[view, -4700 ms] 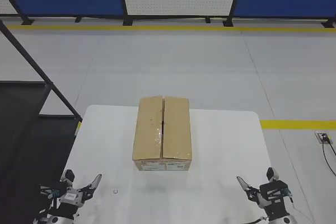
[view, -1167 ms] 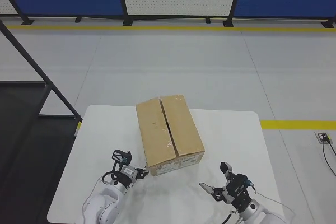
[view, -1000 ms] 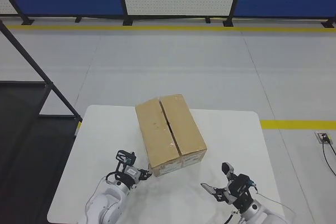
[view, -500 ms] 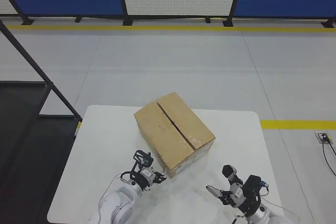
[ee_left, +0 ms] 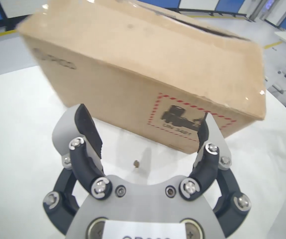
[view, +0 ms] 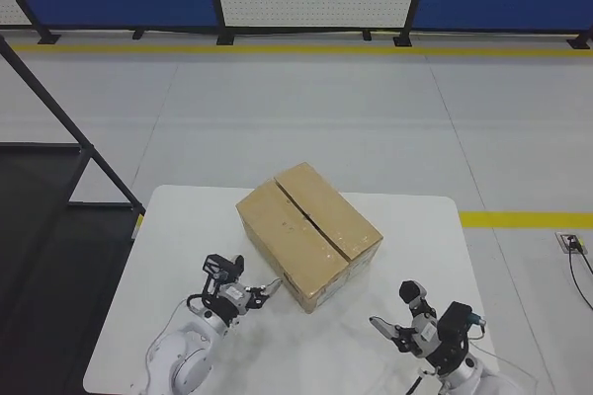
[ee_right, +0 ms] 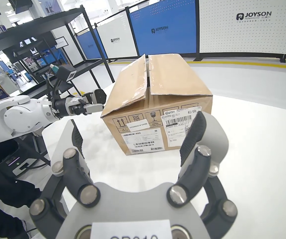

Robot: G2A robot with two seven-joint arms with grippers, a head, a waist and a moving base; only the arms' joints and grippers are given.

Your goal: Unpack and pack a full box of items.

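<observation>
Grey workshop floor around a white rectangular table (view: 405, 222). Bears the brown cardboard box (view: 309, 233) near its middle, skewed, top flaps shut. Left gripper (ee_left: 144, 112) just beside the long printed side, right gripper (ee_right: 136, 120) near the labelled end; both spread wide, holding nothing. Risks spinning or sliding toward an edge if pushed low on 1 side only; risks tipping if pried at 1 flap alone. Counts: 1 box, 1 table, 2 grippers.

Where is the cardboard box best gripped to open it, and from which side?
Grip a top flap of the box at its centre seam, coming from above: the flaps meet there with a dark gap, and one edge looks lifted.
</observation>
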